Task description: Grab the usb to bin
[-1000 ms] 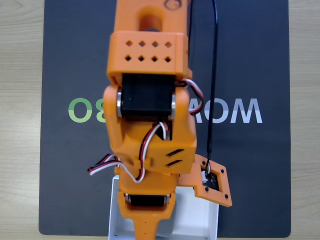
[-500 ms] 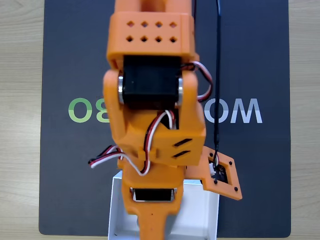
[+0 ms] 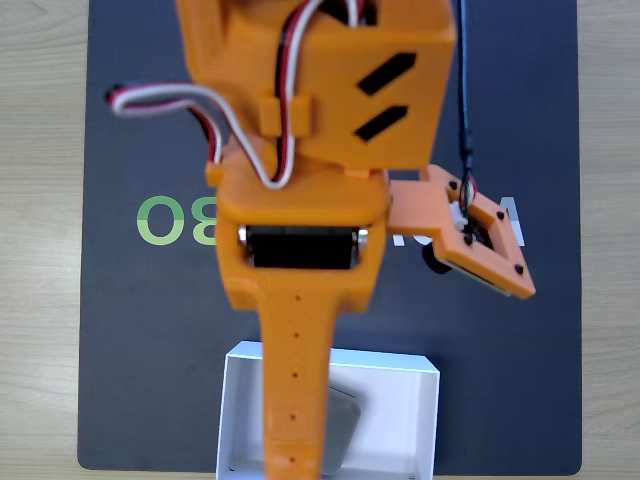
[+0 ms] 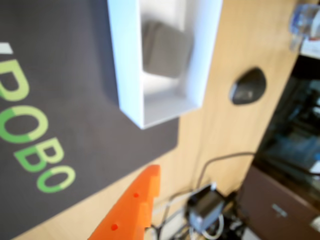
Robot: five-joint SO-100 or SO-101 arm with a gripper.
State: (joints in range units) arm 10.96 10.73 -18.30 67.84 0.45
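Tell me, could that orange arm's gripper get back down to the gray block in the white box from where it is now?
Probably yes. The gray block lies in the open-topped white box partly hidden from above by the arm, and the gripper hangs above the dark mat close by. Whether its jaws are open is unclear.

Gray rounded usb [image 4: 166, 49] lying flat inside white shallow bin [image 4: 125, 60] on dark mat.

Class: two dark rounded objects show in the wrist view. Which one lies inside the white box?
The gray usb: it rests within the bin on the black mat. The other, a dark computer mouse, sits outside on the bare wooden table.
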